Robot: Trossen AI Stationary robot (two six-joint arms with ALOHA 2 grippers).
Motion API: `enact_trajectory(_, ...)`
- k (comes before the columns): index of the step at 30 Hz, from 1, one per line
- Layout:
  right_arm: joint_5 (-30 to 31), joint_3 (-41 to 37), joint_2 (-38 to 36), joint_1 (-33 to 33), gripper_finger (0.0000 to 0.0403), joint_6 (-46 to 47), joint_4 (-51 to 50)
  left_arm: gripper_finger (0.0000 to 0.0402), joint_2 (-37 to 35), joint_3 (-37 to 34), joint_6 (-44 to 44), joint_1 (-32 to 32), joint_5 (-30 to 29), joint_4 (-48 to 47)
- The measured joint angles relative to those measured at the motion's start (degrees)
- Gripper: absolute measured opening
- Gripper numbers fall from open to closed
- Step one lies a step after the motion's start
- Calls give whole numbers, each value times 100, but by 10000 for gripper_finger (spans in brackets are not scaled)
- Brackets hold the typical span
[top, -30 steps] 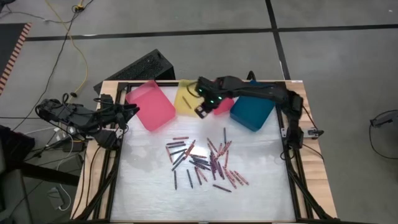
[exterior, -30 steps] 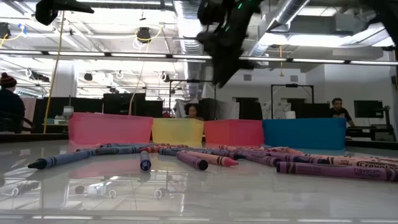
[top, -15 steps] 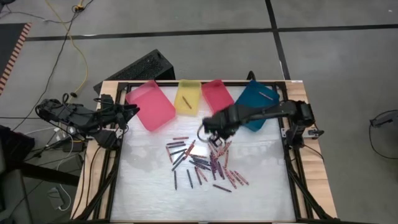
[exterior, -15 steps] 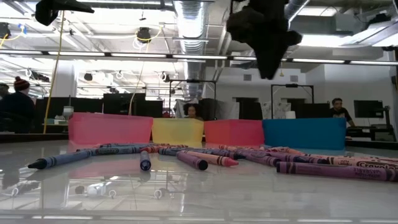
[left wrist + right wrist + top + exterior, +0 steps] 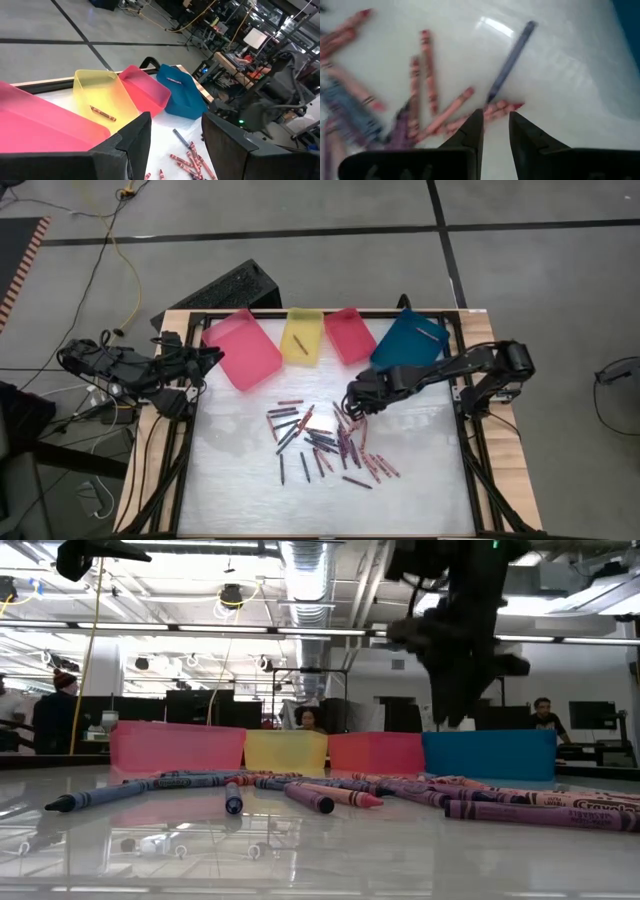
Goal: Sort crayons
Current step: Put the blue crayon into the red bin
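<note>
Change since a second ago: the right gripper (image 5: 352, 402) has left its place over the yellow tray (image 5: 303, 338) and red tray (image 5: 349, 333) and now hangs low over the far right edge of the crayons (image 5: 328, 441), its arm stretched in from the right table edge. Left gripper (image 5: 207, 357) unmoved, parked at the left edge beside the pink tray (image 5: 243, 350)

Count: four trays along the far side, pink, yellow, red, blue tray (image 5: 408, 347). Crayons loose on the white table (image 5: 240, 480), some two to three dozen, too tangled for an exact tally. One crayon lies in the yellow tray, one in the blue tray

Right gripper: fingers (image 5: 470, 135) a narrow gap apart, nothing between them, tips just above a pinkish crayon beside a dark blue crayon (image 5: 512, 52)

Left gripper: fingers (image 5: 131, 145) stand part open, holding nothing

View notes: only the right wrist view shows the bare gap between the right fingers. Only the left wrist view shows the label on the crayon in the yellow tray (image 5: 103, 113). The low view alone shows people in the room behind, and hides what lies inside the trays
</note>
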Motion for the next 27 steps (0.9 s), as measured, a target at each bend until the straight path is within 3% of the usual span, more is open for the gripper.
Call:
enact_trajectory(11, -138, -234, 513, -414, 88, -635, 592, 165, 0, 0, -94, 0, -11, 2)
enact_trajectory(27, 52, -232, 514, -724, 88, -396, 716, 165, 0, 0, -58, -1, -11, 2)
